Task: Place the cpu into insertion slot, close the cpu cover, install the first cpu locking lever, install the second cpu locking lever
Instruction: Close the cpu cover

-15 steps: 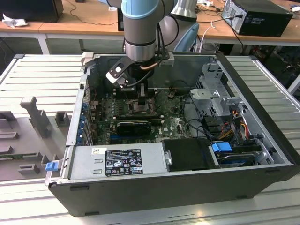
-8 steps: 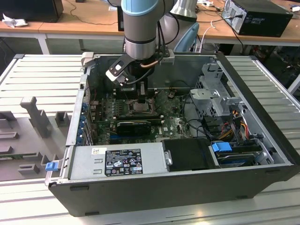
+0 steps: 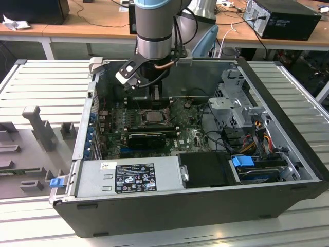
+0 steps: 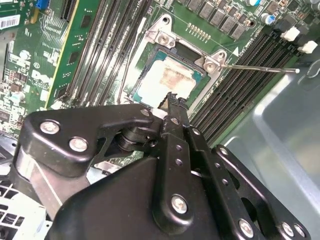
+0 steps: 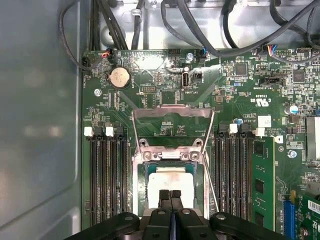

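Note:
The cpu (image 5: 170, 181) lies flat in the insertion slot (image 5: 148, 172) on the green motherboard, its pale face up, as the second wrist view also shows the cpu (image 4: 167, 80). The cpu cover (image 5: 172, 111) stands swung up, off the socket, hinged at the socket's edge. One thin locking lever (image 4: 260, 67) sticks out free beside the socket. My gripper (image 5: 170, 194) hangs just above the chip's near edge, fingers (image 4: 172, 105) shut together with nothing between them. In the exterior view the gripper (image 3: 154, 96) reaches down into the open computer case above the socket (image 3: 152, 116).
Long black memory slots (image 5: 107, 175) flank the socket on both sides. Black cables (image 5: 200, 30) run along the board's far edge. The grey case wall (image 5: 40, 125) is close by. A power supply (image 3: 128, 177) and drive cage (image 3: 234, 105) fill the case at the exterior view's front and right.

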Available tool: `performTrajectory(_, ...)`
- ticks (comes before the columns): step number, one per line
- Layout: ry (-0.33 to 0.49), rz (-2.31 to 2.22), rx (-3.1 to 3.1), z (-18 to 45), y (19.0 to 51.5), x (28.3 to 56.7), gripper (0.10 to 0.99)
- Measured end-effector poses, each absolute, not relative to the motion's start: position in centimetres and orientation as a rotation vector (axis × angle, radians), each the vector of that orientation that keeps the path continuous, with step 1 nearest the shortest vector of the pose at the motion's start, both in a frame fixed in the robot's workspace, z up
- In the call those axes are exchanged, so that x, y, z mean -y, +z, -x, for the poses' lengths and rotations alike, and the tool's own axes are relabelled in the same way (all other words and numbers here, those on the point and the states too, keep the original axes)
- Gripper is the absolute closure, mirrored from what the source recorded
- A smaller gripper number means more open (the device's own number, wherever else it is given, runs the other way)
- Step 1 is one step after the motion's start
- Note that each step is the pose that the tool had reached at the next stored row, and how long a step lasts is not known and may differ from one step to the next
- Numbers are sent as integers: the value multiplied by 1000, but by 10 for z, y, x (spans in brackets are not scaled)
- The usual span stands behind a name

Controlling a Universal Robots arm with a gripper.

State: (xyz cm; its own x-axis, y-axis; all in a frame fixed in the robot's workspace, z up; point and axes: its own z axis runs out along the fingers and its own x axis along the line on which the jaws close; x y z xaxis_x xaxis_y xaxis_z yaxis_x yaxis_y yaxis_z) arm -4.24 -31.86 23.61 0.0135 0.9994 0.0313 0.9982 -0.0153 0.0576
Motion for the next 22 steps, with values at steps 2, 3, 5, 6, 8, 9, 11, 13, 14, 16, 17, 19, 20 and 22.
performTrajectory(2, 97, -2223, -2191, 39, 236, 320, 980)
performTrajectory(3, 97, -2223, -2191, 39, 236, 320, 980)
performTrajectory(5, 97, -2223, -2191, 38, 236, 321, 980)
performTrajectory(6, 97, -2223, -2191, 37, 236, 321, 980)
performTrajectory(8, 96, -2223, -2190, 37, 237, 321, 980)
performTrajectory(9, 97, -2223, -2191, 37, 240, 321, 980)
performTrajectory(11, 97, -2223, -2191, 37, 253, 321, 980)
performTrajectory(13, 95, -2224, -2192, 36, 262, 321, 980)
performTrajectory(14, 80, -2231, -2198, 23, 262, 321, 980)
performTrajectory(16, 74, -2236, -2203, 8, 262, 321, 980)
performTrajectory(17, 74, -2236, -2203, 5, 262, 321, 980)
performTrajectory(19, 74, -2234, -2204, 1, 262, 321, 980)
performTrajectory(20, 74, -2233, -2205, 0, 262, 321, 980)
performTrajectory(22, 74, -2230, -2209, -4, 263, 321, 980)
